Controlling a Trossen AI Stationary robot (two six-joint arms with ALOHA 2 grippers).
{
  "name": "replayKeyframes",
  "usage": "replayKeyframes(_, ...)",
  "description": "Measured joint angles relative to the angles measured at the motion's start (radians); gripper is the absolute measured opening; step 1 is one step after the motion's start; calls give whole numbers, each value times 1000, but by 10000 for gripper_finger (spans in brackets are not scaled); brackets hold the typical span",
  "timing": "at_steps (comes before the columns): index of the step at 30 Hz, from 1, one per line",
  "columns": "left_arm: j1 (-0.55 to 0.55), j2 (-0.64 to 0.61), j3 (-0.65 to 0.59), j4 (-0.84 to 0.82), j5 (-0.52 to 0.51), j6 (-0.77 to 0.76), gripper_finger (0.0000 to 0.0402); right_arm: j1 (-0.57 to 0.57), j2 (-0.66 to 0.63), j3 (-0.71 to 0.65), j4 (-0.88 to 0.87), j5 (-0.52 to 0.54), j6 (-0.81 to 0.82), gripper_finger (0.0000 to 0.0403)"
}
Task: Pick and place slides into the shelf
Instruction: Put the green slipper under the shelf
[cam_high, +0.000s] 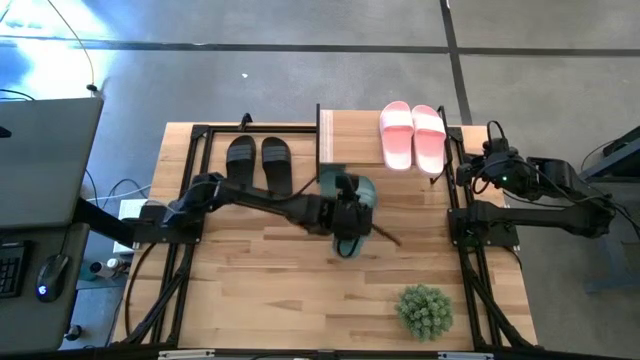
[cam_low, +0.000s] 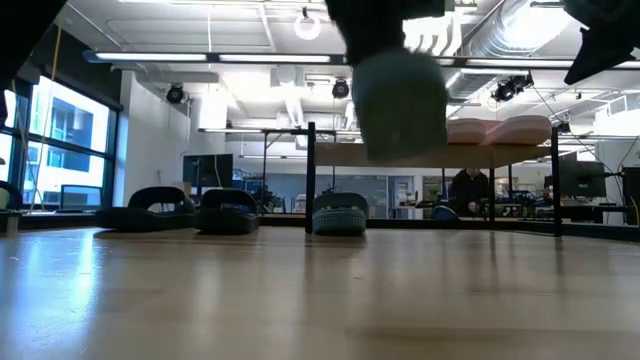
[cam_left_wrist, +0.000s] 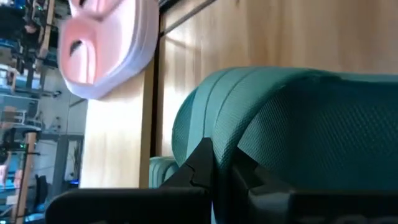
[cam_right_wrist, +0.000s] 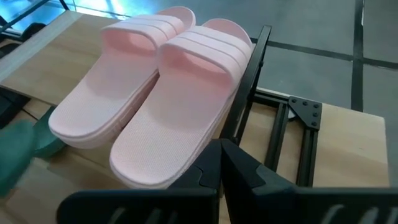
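I've got the left gripper (cam_high: 348, 222) clenched on a green slide (cam_high: 352, 235), lifted mid-frame just below the shelf (cam_high: 352, 130). Pink pair (cam_high: 412, 135) sits on the shelf top (upper right). Black pair (cam_high: 258, 163) upper left. Right gripper (cam_high: 466, 172) pinched empty beside the shelf.

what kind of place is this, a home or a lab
Most likely a robotics lab or workshop, not a home: exposed ceiling ducts, a concrete floor around the wooden table, and a desk with keyboard and mouse beside it.
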Motion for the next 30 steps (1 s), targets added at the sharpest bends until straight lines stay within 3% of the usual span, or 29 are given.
replayKeyframes(4,59,1,-108,132,39,50,0,0,0,0,-1,0,8,0)
replayKeyframes(8,90,1,-138,198,75,80,0,0,0,0,0,3,21,0)
replayKeyframes(18,100,107,-75,290,78,186,0,0,1,0,-1,25,18,0)
replayKeyframes(30,142,171,-49,253,52,209,0,0,1,0,-3,20,19,0)
